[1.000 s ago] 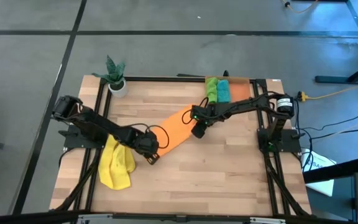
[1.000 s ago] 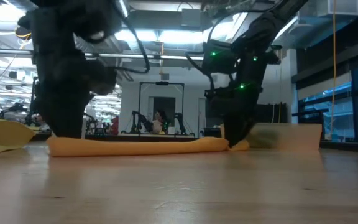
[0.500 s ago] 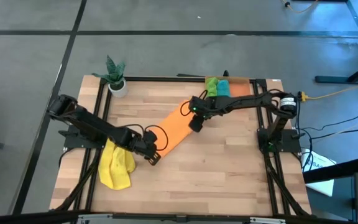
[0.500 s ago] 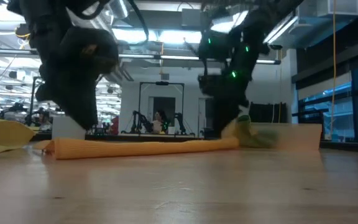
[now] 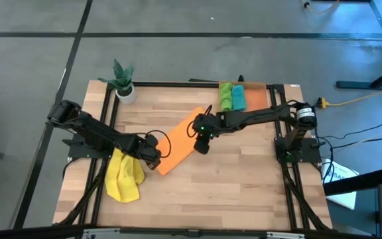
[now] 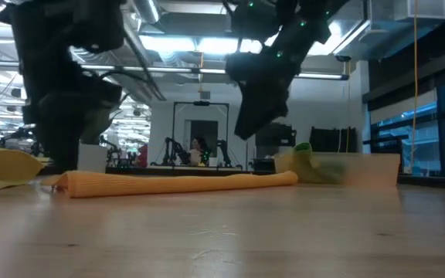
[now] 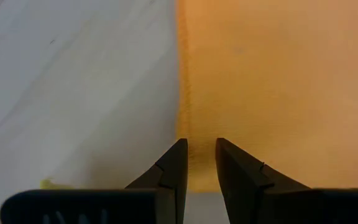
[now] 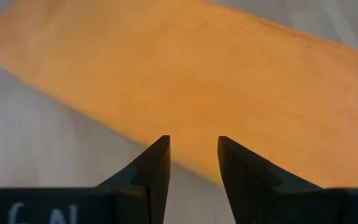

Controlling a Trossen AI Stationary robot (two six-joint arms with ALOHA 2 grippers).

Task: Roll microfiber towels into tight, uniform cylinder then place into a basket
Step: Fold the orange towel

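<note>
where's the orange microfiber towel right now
In the high view the flat orange microfiber towel lies diagonally mid-table, between the left gripper at its near end and the right gripper beside it.

Bare table (image 5: pixel 244 179) lies open beyond the right gripper (image 5: pixel 201 147); the orange towel (image 5: pixel 181 141) stretches between it and the left gripper (image 5: pixel 155 158).

A light wooden table (image 5: pixel 244 179) is seen, carrying everything. An orange towel (image 5: pixel 181 141) is laid flat at its middle. A crumpled yellow towel (image 5: pixel 123 176) is found left of the orange one, a potted plant (image 5: pixel 123 81) far beyond it, and an orange basket (image 5: pixel 257 96) off to its right.
</note>
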